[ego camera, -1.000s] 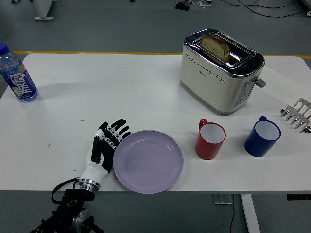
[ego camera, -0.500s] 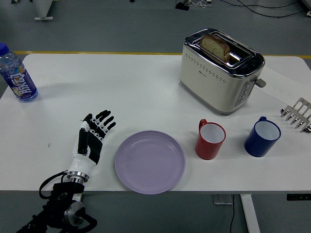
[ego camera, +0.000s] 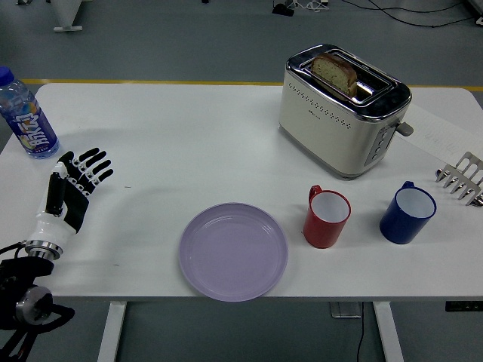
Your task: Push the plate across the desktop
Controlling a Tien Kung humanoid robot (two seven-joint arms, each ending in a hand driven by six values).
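Head view: left hand [ego camera: 69,192] sits over the table's [ego camera: 189,143] left edge with fingers spread flat, holding nothing, well apart from the lilac plate [ego camera: 233,250], which lies near the front edge just left of centre. Right of the plate stand a red mug [ego camera: 327,217] and then a blue mug [ego camera: 407,213], a toaster [ego camera: 341,109] with a bread slice [ego camera: 334,72] in its slot sits behind them, a water bottle [ego camera: 26,117] stands at far left just beyond the hand, and a metal rack [ego camera: 462,178] pokes in at the right edge.
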